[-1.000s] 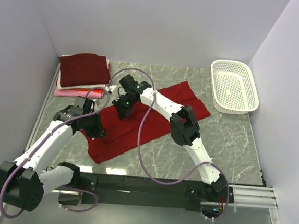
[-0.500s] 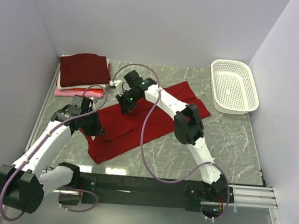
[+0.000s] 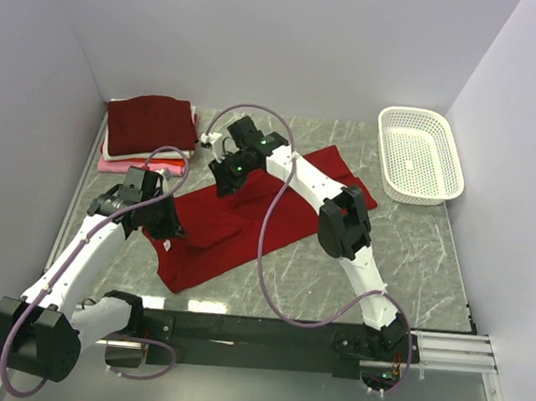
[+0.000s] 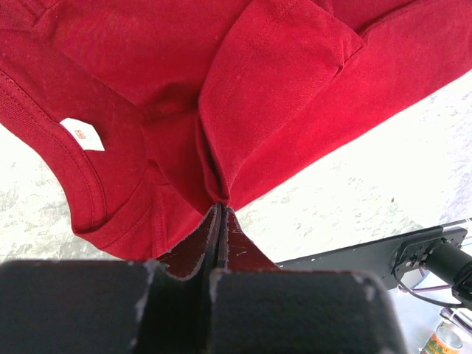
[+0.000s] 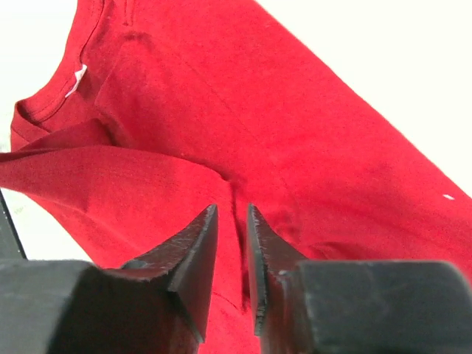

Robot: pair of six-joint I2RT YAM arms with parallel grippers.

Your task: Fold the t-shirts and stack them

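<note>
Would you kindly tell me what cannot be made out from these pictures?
Top view: the maroon shirt covers the pile below, so the count is unclear.
Top view: the right arm covers part of the red shirt.
Left wrist view: the label print is too small to read.
Right wrist view: whether the right claw touches the shirt is unclear.
</note>
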